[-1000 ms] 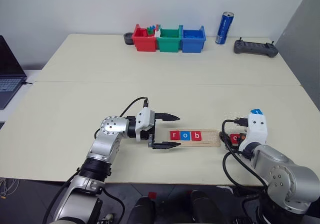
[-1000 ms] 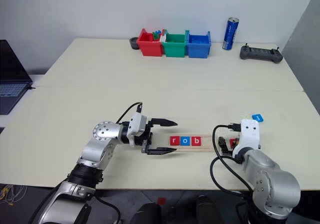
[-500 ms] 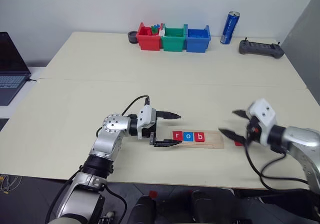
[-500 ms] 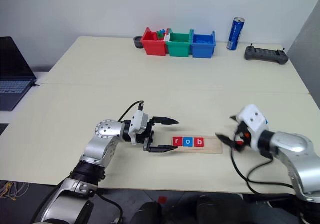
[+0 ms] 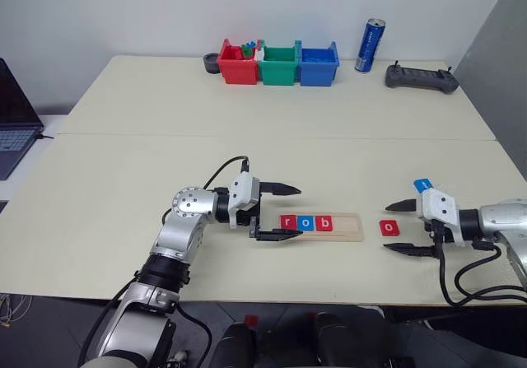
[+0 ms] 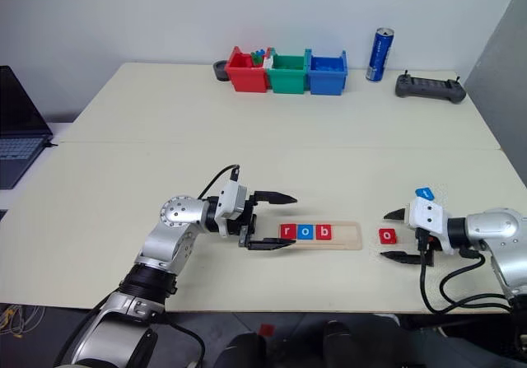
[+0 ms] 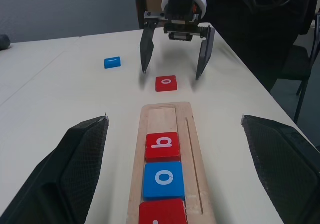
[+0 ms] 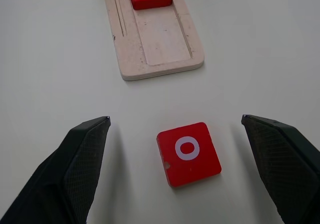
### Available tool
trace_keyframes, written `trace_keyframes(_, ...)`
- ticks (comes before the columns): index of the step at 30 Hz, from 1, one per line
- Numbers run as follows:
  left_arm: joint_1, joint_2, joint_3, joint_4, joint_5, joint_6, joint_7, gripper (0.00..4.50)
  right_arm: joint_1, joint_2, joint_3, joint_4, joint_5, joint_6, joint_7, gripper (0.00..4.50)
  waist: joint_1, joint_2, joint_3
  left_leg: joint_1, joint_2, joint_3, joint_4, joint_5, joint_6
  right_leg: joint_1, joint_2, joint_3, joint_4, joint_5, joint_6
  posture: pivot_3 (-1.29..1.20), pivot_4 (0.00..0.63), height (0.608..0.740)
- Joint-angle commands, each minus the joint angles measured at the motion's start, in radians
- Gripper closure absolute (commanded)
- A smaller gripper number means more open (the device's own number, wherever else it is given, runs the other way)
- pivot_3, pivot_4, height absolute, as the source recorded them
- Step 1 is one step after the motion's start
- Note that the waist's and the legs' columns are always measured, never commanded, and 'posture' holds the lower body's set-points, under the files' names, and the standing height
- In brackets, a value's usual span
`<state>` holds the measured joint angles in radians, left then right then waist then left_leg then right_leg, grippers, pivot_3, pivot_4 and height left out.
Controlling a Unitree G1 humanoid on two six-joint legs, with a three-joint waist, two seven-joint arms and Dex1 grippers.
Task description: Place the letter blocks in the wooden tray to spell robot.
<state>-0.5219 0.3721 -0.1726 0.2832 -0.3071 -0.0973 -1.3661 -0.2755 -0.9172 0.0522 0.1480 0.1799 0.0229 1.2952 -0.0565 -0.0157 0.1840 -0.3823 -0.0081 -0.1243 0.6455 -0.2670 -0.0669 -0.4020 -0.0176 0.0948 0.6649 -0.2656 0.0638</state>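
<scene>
The right claw [image 5: 405,228] has swung round to face the red o block [image 5: 389,227] on the counter [image 5: 247,137], fingers spread wide either side; the left claw [image 5: 284,213] stays spread at the wooden tray [image 5: 352,226]; a grasp looks next.

Right gripper [image 5: 400,226]: repositioned. One second ago it stood over the loose tiles just past the right end of the wooden tray [image 5: 350,226], the white wrist housing upright and covering them. Half a second ago it had swung out, fingers spread. Now it lies low and tilted down farther to the right, pointing left toward the tray, jaws wide apart.

Red "o" block [image 5: 390,227]: earlier largely hidden under the right gripper; now fully exposed, flat on the table [image 5: 247,154], between the open fingers and clear of both. Whether it has shifted slightly cannot be judged.

Blue block [image 5: 422,185]: appears unmoved; the right wrist now sits just beside it.
</scene>
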Motion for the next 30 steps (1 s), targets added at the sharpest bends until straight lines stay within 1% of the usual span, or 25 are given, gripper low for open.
trace_keyframes(1, 0.007, 0.014, 0.001, -0.048, -0.009, -0.002, -0.003, 0.00, -0.034, 0.001, 0.013, 0.059, -0.016, -0.047, 0.027, 0.02, 0.001, 0.000, 0.000, 0.000, 0.000, 0.000, 0.000, 0.000, 0.000, 0.000, 0.000, 0.000, 0.000, 0.000, 0.000, 0.00, 0.150, 0.740)
trace_keyframes(10, 0.008, 0.027, 0.002, -0.055, -0.009, 0.002, 0.003, 0.00, -0.074, 0.015, 0.030, 0.159, -0.023, -0.045, 0.048, 0.02, 0.002, 0.000, 0.000, 0.000, 0.000, 0.000, 0.000, 0.000, 0.000, 0.000, 0.000, 0.000, 0.000, 0.000, 0.000, 0.00, 0.150, 0.740)
trace_keyframes(12, 0.007, 0.027, 0.001, -0.053, -0.008, 0.001, 0.001, 0.00, -0.078, 0.018, 0.032, 0.168, -0.025, -0.048, 0.049, 0.39, 0.002, 0.000, 0.000, 0.000, 0.000, 0.000, 0.000, 0.000, 0.000, 0.000, 0.000, 0.000, 0.000, 0.000, 0.000, 0.00, 0.150, 0.740)
trace_keyframes(14, 0.005, 0.026, 0.000, -0.054, -0.009, 0.002, 0.001, 0.00, -0.083, 0.021, 0.031, 0.167, -0.022, -0.040, 0.049, 0.89, 0.001, 0.000, 0.000, 0.000, 0.000, 0.000, 0.000, 0.000, 0.000, 0.000, 0.000, 0.000, 0.001, 0.000, 0.000, 0.00, 0.150, 0.740)
trace_keyframes(20, 0.004, 0.025, -0.002, -0.052, -0.010, 0.000, -0.006, 0.00, -0.084, 0.014, 0.019, 0.154, -0.012, -0.029, 0.047, 3.01, 0.001, 0.000, 0.000, 0.000, 0.000, 0.000, 0.000, 0.000, 0.000, 0.000, 0.000, 0.000, 0.001, 0.000, 0.000, 0.00, 0.150, 0.740)
trace_keyframes(23, 0.003, 0.022, -0.003, -0.046, -0.009, -0.004, -0.008, 0.00, -0.091, 0.008, 0.009, 0.130, 0.000, -0.013, 0.045, 3.04, 0.001, 0.000, 0.000, 0.000, 0.000, 0.000, 0.000, 0.000, 0.000, 0.000, 0.000, 0.000, 0.001, 0.000, 0.000, 0.00, 0.150, 0.740)
trace_keyframes(30, 0.013, 0.024, -0.002, -0.045, -0.011, -0.009, -0.014, 0.00, -0.121, 0.057, 0.012, -0.103, 0.079, 0.190, -0.006, 3.04, -0.002, 0.000, 0.000, 0.000, 0.000, 0.000, 0.000, 0.000, 0.000, -0.001, 0.000, 0.000, 0.002, 0.000, 0.000, 0.00, 0.150, 0.740)
